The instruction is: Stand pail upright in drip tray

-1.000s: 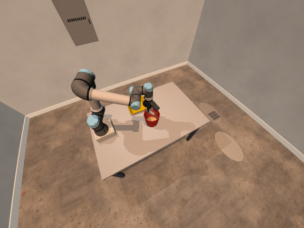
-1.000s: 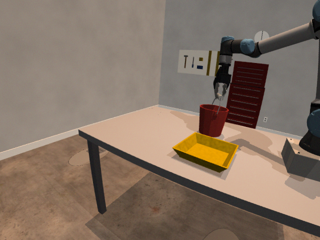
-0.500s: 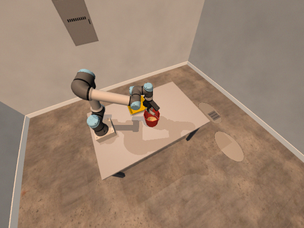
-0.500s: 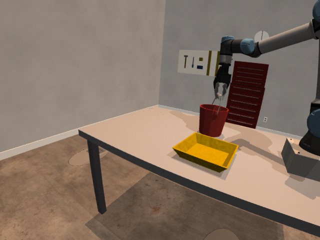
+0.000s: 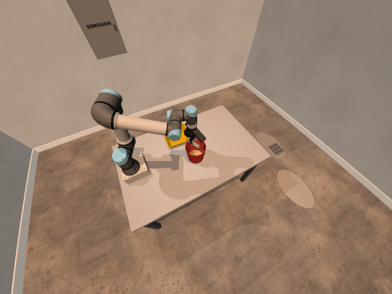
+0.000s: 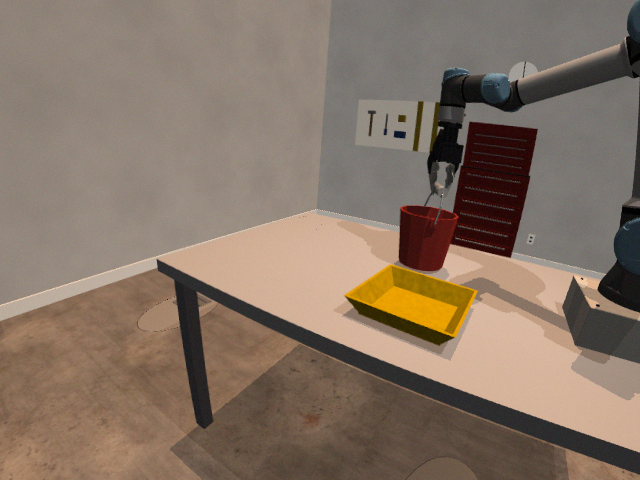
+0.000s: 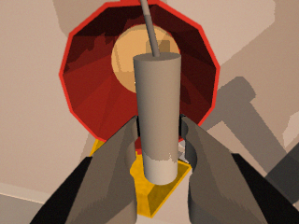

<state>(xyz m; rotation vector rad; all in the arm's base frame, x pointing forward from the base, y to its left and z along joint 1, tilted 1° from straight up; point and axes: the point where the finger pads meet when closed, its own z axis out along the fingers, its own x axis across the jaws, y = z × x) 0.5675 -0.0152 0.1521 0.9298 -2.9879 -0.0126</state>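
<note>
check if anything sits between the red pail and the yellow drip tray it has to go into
Nothing visible does. The gripper is shut on the handle grip of the red pail, which sits just beyond the yellow drip tray. Only bare table separates them, and the tray's floor holds nothing.

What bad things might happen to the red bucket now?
1. The gripper holds the pail only by its handle grip, so it may swing when moved.
2. The pail is beside the tray, not in it. Its base might catch the tray's raised wall and tip.
3. The tray looks only a little wider than the pail, so the base could land partly on the sloped side.
</note>
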